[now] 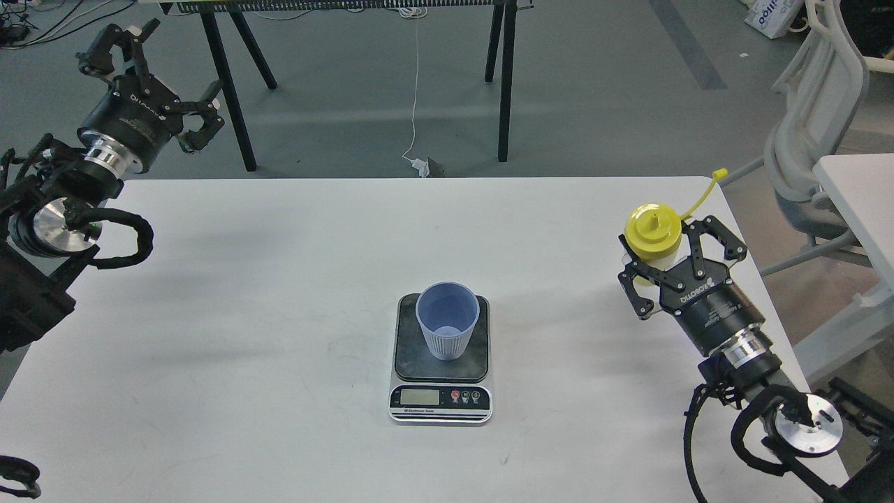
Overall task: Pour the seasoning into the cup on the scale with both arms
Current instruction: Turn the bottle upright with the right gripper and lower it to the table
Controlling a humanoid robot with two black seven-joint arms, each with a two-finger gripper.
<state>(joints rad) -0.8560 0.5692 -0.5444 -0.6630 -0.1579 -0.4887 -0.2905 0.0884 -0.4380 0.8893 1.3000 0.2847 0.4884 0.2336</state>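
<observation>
Head view: yellow plastic squeeze bottle with narrow nozzle tip [654, 234] is held upright in the air near the right edge of the white desk [279, 314], sitting between the two fingers of the right black claw-like pincer [663, 269]. Fingers flank the bottle body just under its yellow shoulder, one on each side, close against it; pincer looks clamped on the bottle. Small tethered yellow cap [719, 173] sticks up and to the right on its strap, off the nozzle. The bottle base is clear of the desk, hidden by the pincer.

Left black claw-like pincer [164, 84] is well apart from everything, raised over the far left corner of the desk, fingers spread wide, holding nothing.

Small pale blue-grey ribbed plastic cup [447, 320] stands upright on the dark plate of the flat rectangular digital kitchen scale [441, 402], at desk centre, slightly toward the near edge. Cup mouth open, inside looks bare. Scale's silver front strip with LCD and round buttons faces the camera; LCD reading too small to tell. Cup and scale are well apart from both pincers, bottle to their right, left pincer far up-left.
</observation>
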